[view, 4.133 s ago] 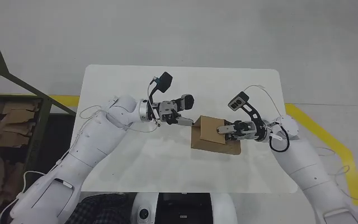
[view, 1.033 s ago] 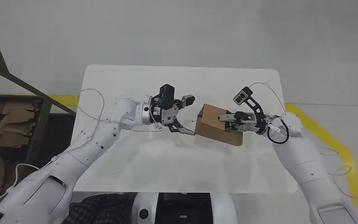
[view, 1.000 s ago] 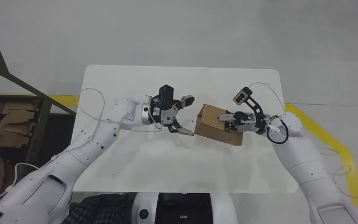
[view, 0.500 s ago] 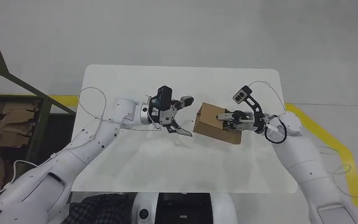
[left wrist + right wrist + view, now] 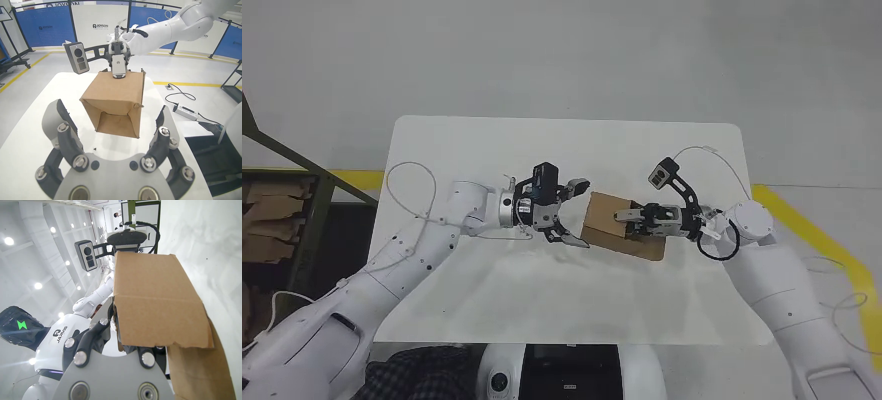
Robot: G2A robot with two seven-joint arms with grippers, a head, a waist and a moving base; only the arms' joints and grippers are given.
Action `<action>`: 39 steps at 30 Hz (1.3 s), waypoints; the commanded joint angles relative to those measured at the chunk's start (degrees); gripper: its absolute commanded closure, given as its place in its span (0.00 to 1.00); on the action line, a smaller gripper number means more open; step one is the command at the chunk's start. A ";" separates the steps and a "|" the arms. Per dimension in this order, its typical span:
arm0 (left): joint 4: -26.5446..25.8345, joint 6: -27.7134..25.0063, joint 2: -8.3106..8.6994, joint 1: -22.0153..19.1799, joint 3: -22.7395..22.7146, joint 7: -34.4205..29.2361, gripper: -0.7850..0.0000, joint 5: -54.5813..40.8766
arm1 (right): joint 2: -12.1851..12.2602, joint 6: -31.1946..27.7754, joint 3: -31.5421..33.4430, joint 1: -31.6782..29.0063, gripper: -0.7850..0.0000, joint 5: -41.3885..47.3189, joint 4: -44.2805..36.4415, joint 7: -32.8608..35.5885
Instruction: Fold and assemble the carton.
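Table (image 5: 452, 150): white, spanning the middle of the top view.
Left gripper (image 5: 575, 212): just left of centre in the top view. Its fingers are spread wide, pointing at the carton's open end, close beside it and not touching.
Carton (image 5: 622, 228): brown, held on its side in the air above the centre of the table, skewed to the table's edges.
Right gripper (image 5: 634, 217): right of centre, fingers clamped on the carton's top wall at the end away from the left gripper.

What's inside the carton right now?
Through the open end of the carton, only bare cardboard walls show, no contents. The space behind the flap folded inward at the top is covered.
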 commanded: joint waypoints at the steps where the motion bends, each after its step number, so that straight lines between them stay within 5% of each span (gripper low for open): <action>1: 0.19 -0.72 -0.26 -0.12 0.14 -0.36 0.00 -0.20 | -0.01 0.06 -0.15 0.10 1.00 -0.82 0.02 0.05; 18: 1.75 -1.64 -1.57 -1.09 2.42 -4.65 0.00 -3.72 | -0.07 -0.80 -0.77 -0.15 1.00 -5.29 -1.64 -0.30; 39: 0.41 -1.64 -0.49 -1.89 6.10 -2.32 0.07 -4.08 | 0.07 -0.49 -0.76 -0.50 1.00 -6.11 -3.19 2.81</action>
